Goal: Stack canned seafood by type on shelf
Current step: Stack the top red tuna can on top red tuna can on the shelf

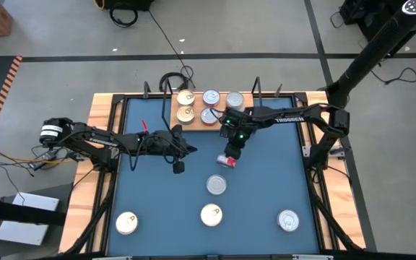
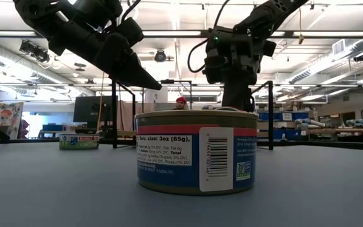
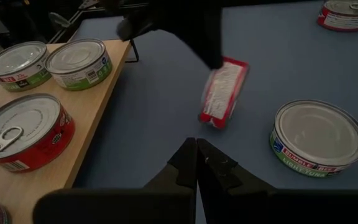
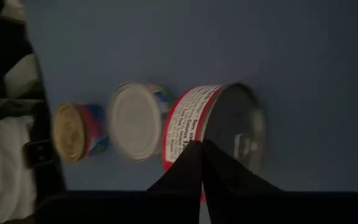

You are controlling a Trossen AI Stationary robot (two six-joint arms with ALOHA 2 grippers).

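Canned seafood is spread over two places: six tins already sit on the shelf at the far edge of the bench, and four more lie flat on the blue surface, one silver-topped tin near the middle, a gold-topped tin and a second gold-topped tin toward the near edge, and another silver tin by the near right corner. A red-sided tin hangs tipped on its edge under the right tool, just in front of the shelf. Its fingers look pinched together on the rim of that tin, lid facing sideways in the right wrist view. The left tool hovers over the bench left of centre, clenched on nothing.

These tins look rigid, small and fairly dense for their size, so they should not crush. I would expect the smooth metal lids and glossy paper labels to be slippery, and a rim pinch like this one lets the tin swing. A surer hold, to my eye, is across the full width at the side wall, fingers below the raised lip, keeping the tin level so it lands flat on its own kind.
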